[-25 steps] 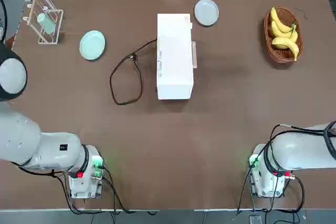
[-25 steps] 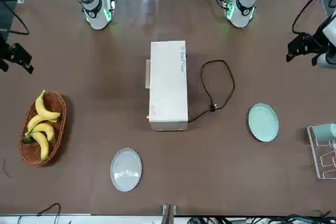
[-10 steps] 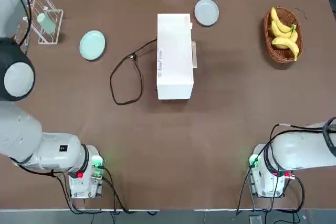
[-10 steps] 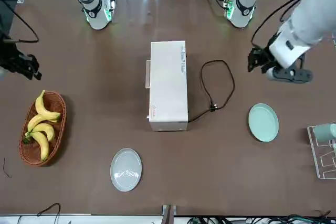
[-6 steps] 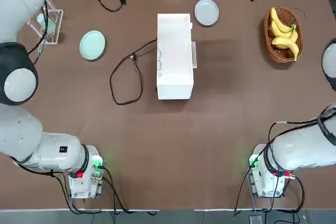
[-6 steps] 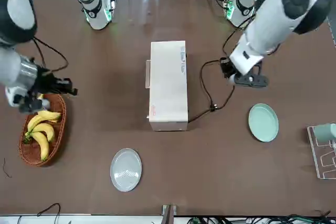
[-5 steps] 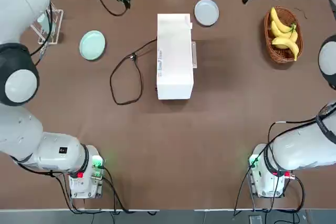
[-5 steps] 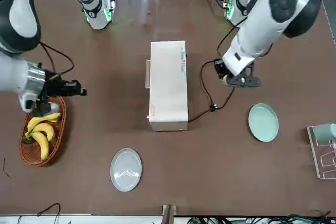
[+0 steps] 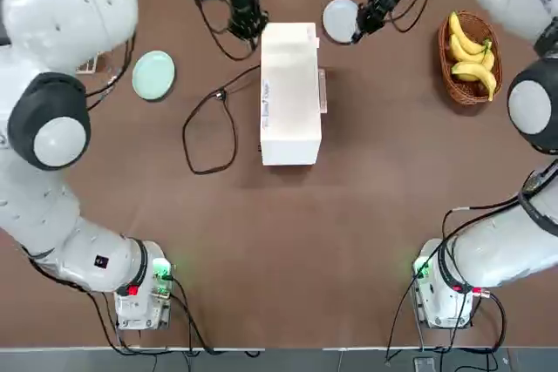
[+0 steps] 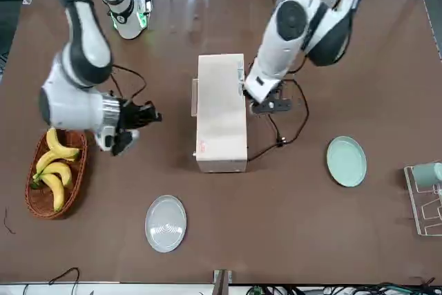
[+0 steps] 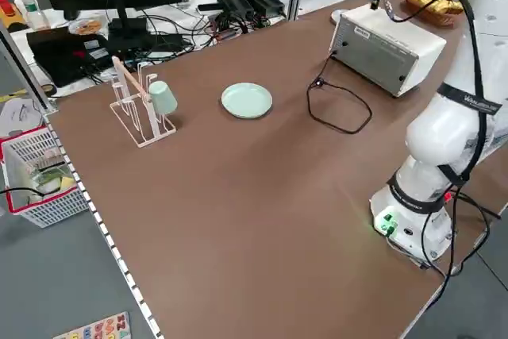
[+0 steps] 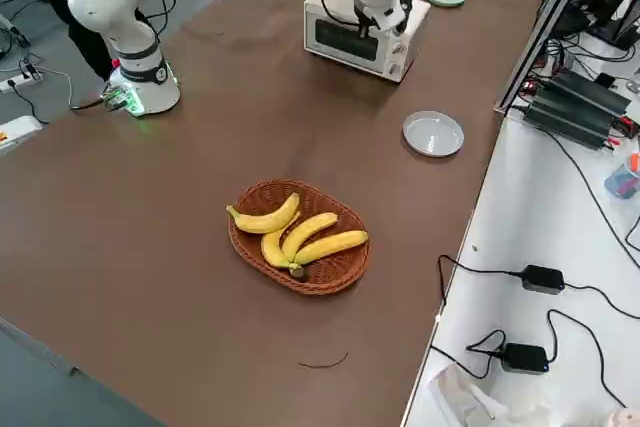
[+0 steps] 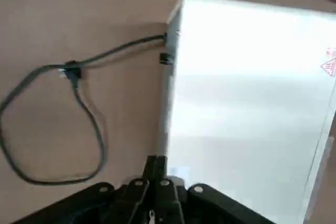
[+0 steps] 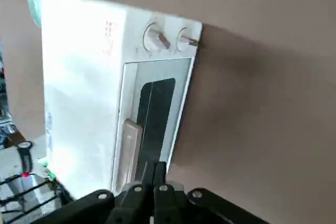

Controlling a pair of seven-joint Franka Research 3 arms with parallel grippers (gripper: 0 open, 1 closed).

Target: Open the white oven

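Observation:
The white oven [image 9: 290, 93] stands mid-table, long side running away from me, with its door shut. The door, with its pale handle [image 14: 128, 145] and two knobs [image 14: 157, 38], faces my right. A black power cord [image 9: 209, 128] loops off its left side. My left gripper [image 9: 251, 28] hovers by the oven's left edge, shut and holding nothing; the left wrist view looks down on the oven's top [image 13: 247, 103]. The right gripper [image 10: 143, 116] hangs on the door side, apart from the oven and shut on nothing.
A basket of bananas [image 9: 471, 58] sits at the far right, a grey plate [image 9: 342, 20] just beyond the oven, and a green plate [image 9: 153, 74] at the far left. A rack with a cup [image 10: 425, 191] stands at the left edge.
Both arms have swung in from the table's outer sides to the oven, the left one to its cord side and the right one to its door side. The oven has not moved.

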